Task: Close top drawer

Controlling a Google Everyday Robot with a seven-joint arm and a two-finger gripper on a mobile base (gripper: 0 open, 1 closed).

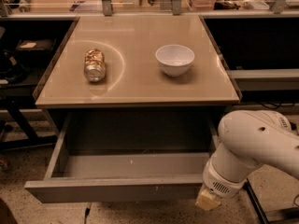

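Camera view looks down on a glossy tan square tabletop (135, 85), and everything else is placed from it. Directly under its front edge, the top drawer (117, 188) stands pulled far out toward the camera. It is a wide, deep grey metal drawer with a plain, handle-less front panel flecked with small white scuffs, and its bare inside is open to view. On the tabletop's left half a crumpled gold-and-silver drink can (95, 65) lies on its side. On the right half a small round white bowl (174, 59) stands upright, well apart from the can. Below the tabletop's front right corner the robot's bulky white arm (254, 141) reaches in. The gripper (209, 199), a pale tan tip at the arm's end, sits at the right end of the drawer's front panel. I cannot tell whether it touches the panel, but it is clenched. By my judgement the approach looks done, and most of the push of the drawer back under the tabletop is left.
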